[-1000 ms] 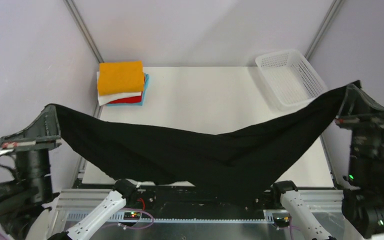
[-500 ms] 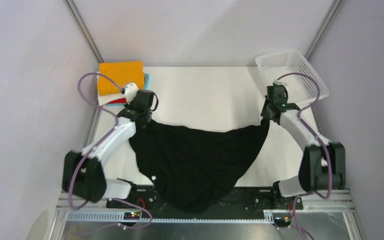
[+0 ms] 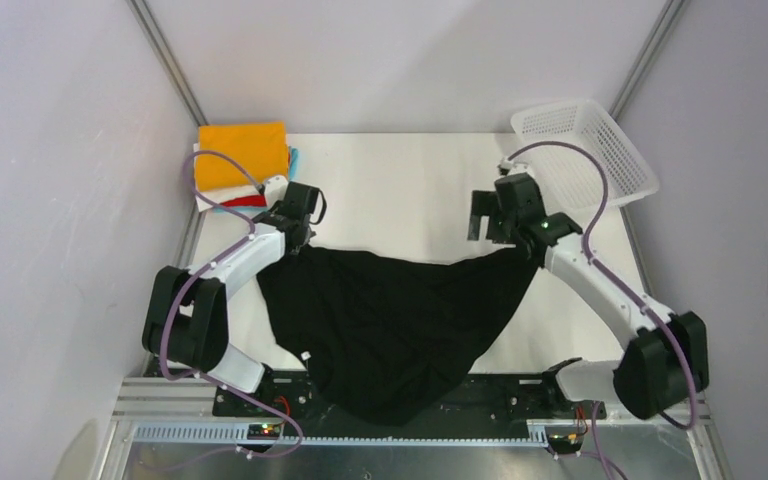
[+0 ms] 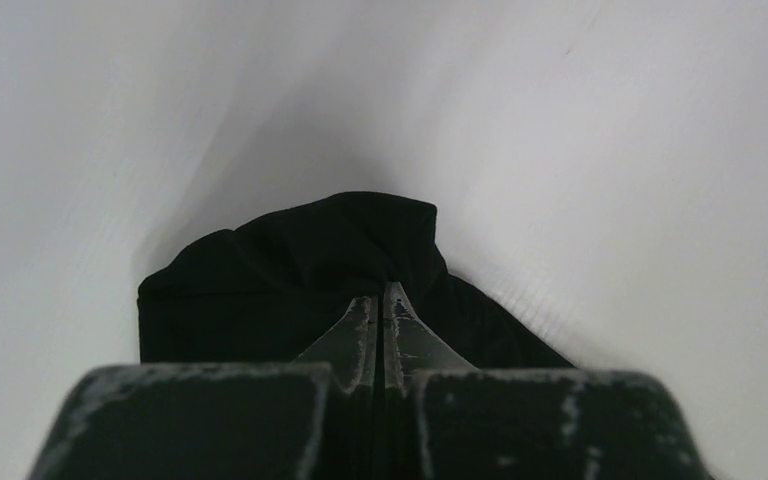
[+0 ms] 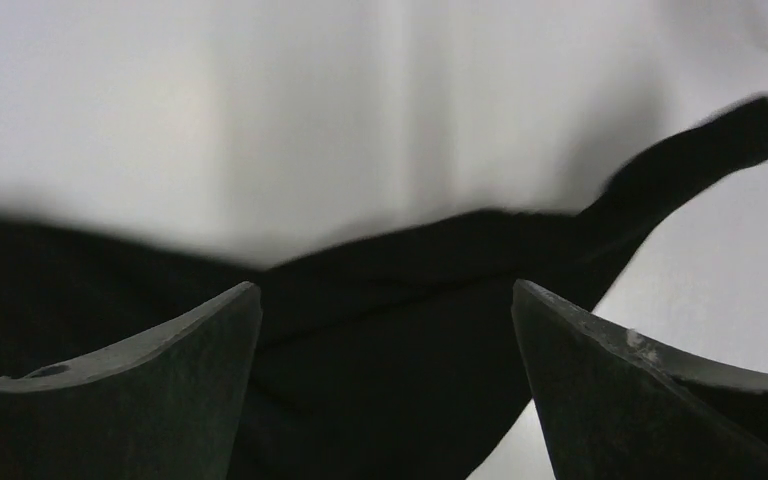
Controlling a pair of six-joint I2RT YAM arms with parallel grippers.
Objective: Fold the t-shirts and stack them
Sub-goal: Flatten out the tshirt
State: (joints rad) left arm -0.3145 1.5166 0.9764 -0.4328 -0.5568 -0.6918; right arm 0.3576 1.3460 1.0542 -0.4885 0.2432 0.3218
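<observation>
The table (image 3: 410, 170) carries the black tee (image 3: 390, 320), which lies spread but not flat. Its long axis runs across, from one hand to the other, and its wide middle sags toward the arm bases and hangs over the near edge. The stack (image 3: 242, 155) of folded shirts sits beyond the left gripper (image 3: 297, 238), a little to its outer side and near it. It is well apart from the right gripper (image 3: 488, 226). The left gripper is clenched on the left corner of the tee: in its wrist view the jaws meet tightly and the cloth bunches just in front of the tips. The right gripper stands wide apart and grasps nothing. In its wrist view the tee lies under the hand and between the fingers (image 5: 140, 390), not pinched, and a thin tip of cloth runs out ahead toward the right. So I judge that the left arm has the only grip, and that the right corner lies just beneath and slightly behind the right hand. If the next move is to take it again or to smooth it, this hand must go down and a little back.
</observation>
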